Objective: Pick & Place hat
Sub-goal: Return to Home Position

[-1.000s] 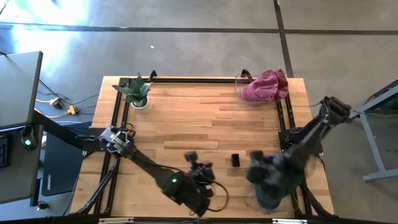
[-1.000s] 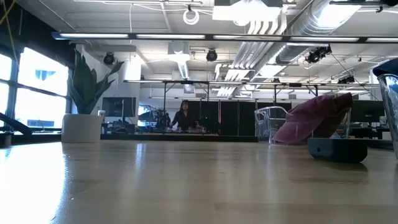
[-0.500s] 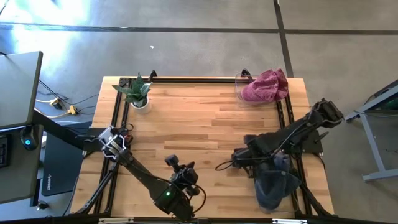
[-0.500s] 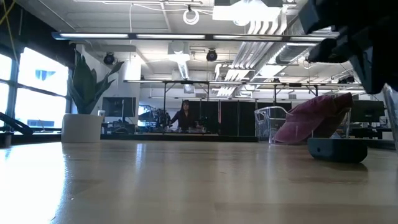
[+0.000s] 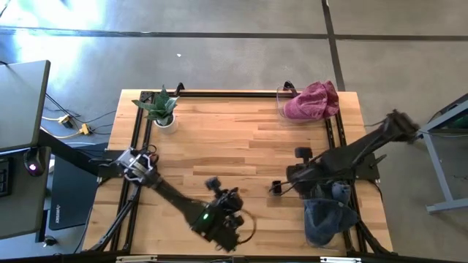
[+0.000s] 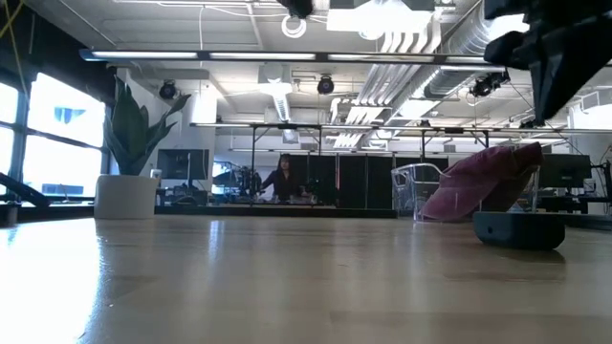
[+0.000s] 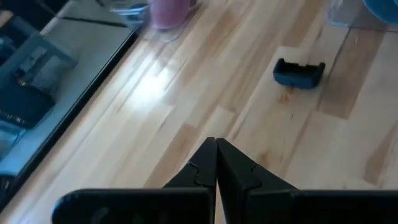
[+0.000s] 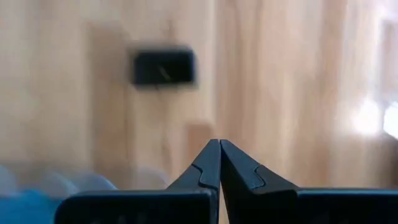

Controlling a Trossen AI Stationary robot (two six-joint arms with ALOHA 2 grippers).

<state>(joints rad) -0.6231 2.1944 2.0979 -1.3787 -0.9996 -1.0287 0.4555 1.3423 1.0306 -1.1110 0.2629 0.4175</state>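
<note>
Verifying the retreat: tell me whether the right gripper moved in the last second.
Yes. The right gripper went from over the blue cloth toward the black block.

**Bystanders on and around the worktop**

A potted plant [image 5: 162, 109] in a white pot stands at the 11 o'clock corner of the wooden worktop [image 5: 234, 139]. A small black block [image 7: 299, 73] lies flat on the bare wood, toward 4 o'clock from centre. Cables [image 5: 73, 126] trail over the grey floor at the plant's 9 o'clock. A person [image 6: 283, 179] shows far back in the room.

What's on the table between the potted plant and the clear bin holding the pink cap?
Nothing: the high view shows bare tabletop between the potted plant and the clear bin with the pink cap.
</note>
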